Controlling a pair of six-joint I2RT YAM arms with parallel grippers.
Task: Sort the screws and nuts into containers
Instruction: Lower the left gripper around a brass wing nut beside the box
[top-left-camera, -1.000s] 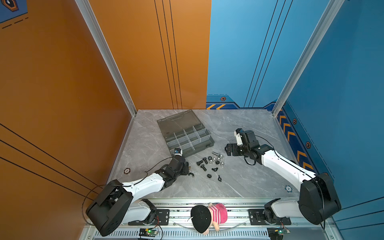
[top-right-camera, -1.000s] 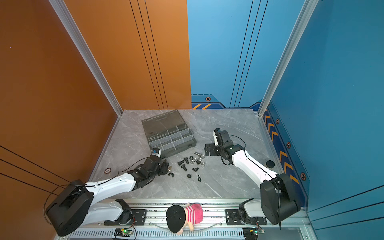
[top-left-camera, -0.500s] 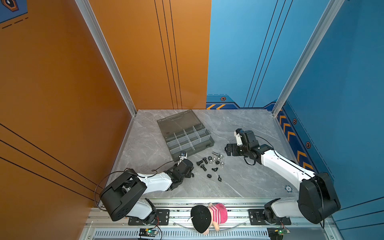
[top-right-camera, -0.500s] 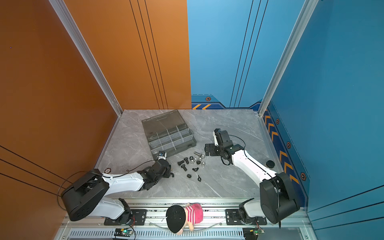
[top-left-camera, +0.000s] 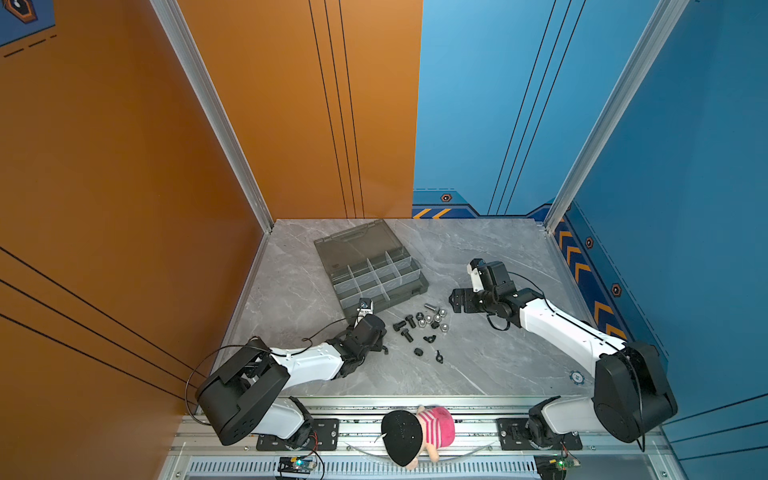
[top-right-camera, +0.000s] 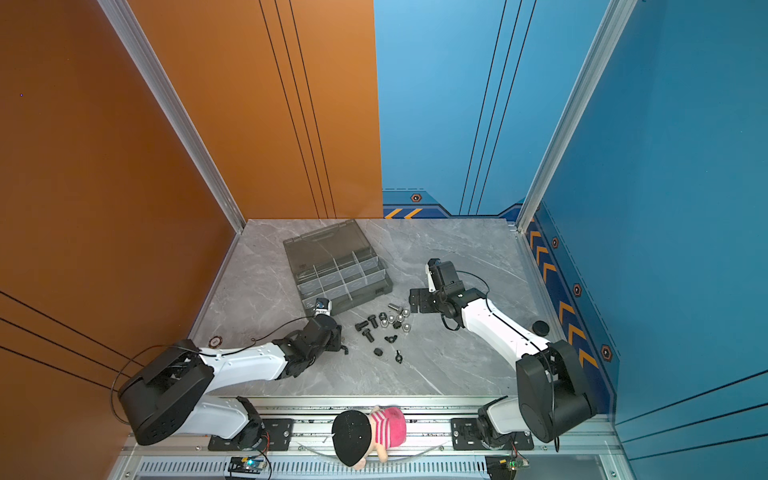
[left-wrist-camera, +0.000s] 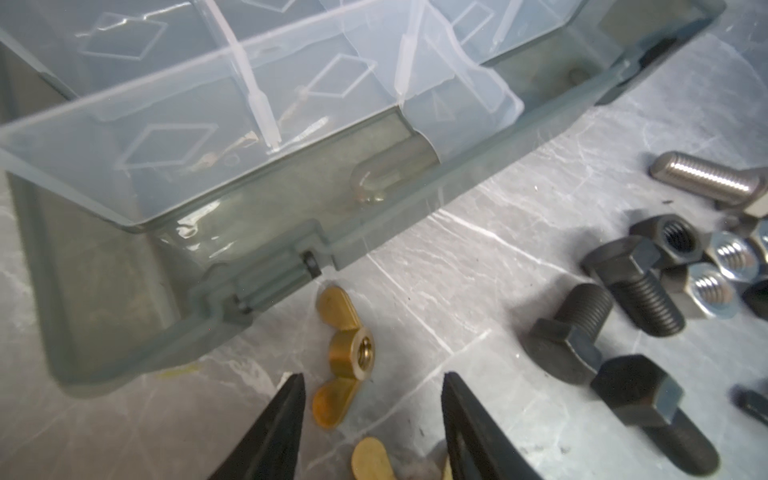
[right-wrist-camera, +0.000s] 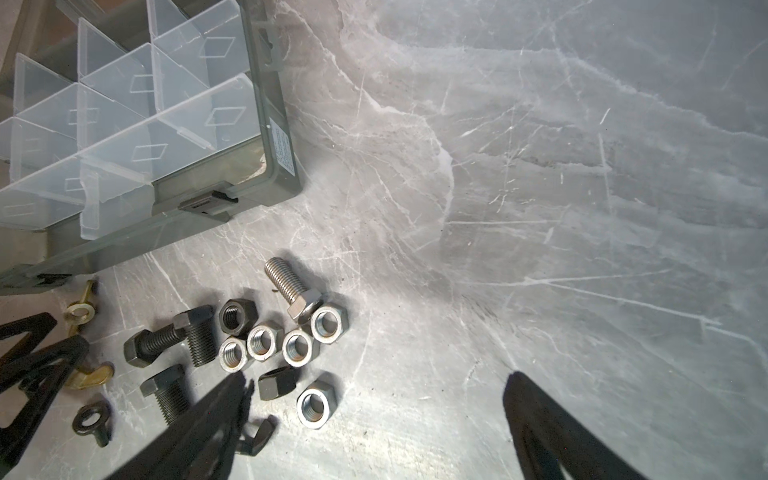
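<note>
My left gripper (left-wrist-camera: 372, 376) is open and low on the table, its black fingers (left-wrist-camera: 286, 419) either side of two brass wing nuts (left-wrist-camera: 340, 353). It sits by the front corner of the grey organiser case (top-left-camera: 395, 297), whose containers (left-wrist-camera: 174, 137) show nothing in them. In both top views it lies left of the pile (top-left-camera: 380, 348) (top-right-camera: 343, 348). The pile holds black screws (top-left-camera: 405, 326) (right-wrist-camera: 166, 340), one silver screw (right-wrist-camera: 291, 286) and silver nuts (right-wrist-camera: 297, 347) (top-right-camera: 395, 319). Black wing nuts (top-left-camera: 439, 356) lie nearer the front. My right gripper (right-wrist-camera: 376, 374) (top-left-camera: 457, 299) is wide open on the pile's right, holding nothing.
The case lid (top-left-camera: 353, 245) lies flat behind the cells. A small round black-topped object (top-right-camera: 540, 328) stands near the right wall. A plush doll in a black cap (top-left-camera: 411, 432) lies on the front rail. Orange and blue walls close in the table's left, back and right.
My left arm's shoulder and elbow have shifted while its gripper stays low by the case's front corner. The right arm has moved slightly.
</note>
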